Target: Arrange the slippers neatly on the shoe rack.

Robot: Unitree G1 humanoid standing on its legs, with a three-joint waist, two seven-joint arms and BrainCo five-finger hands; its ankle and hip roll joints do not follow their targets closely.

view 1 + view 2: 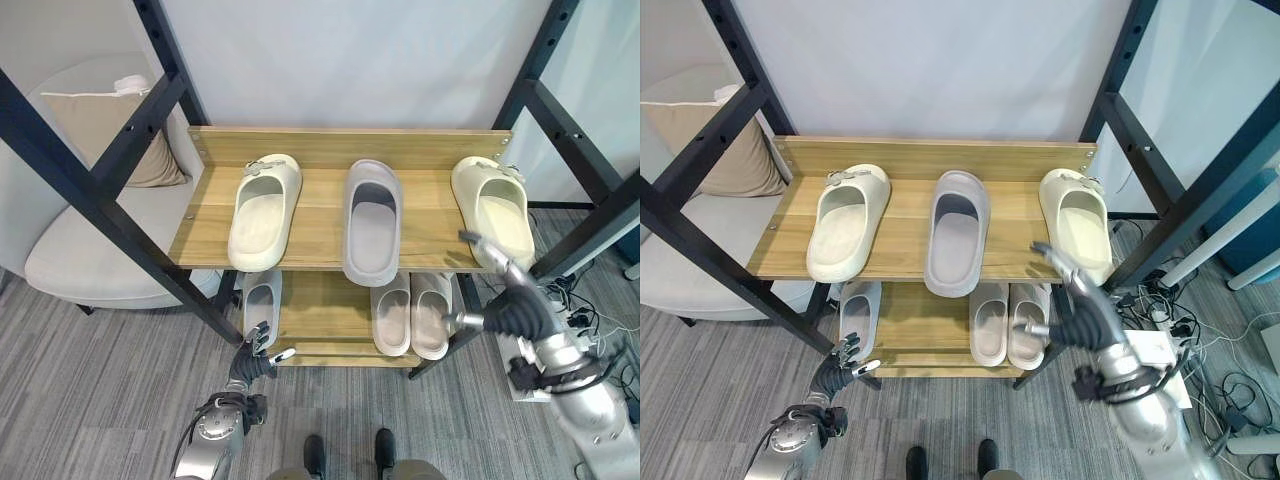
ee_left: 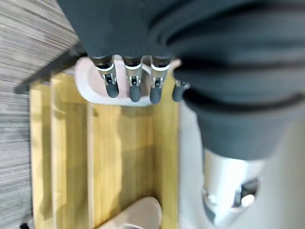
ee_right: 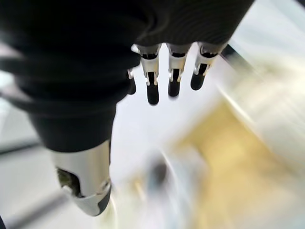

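Observation:
The wooden shoe rack has two shelves. On the top shelf lie a cream slipper at the left, a grey slipper in the middle and a second cream slipper at the right. Below, a pale grey slipper lies at the left and a light pair at the right. My right hand is raised in front of the right cream slipper, open, its fingertips at the slipper's heel. Low by the lower shelf's front edge, my left hand is open, its fingers pointing at the pale grey slipper.
Black slanted frame bars stand on both sides of the rack. A cream armchair with a beige cushion sits to the left. Cables and a white power strip lie on the grey floor to the right.

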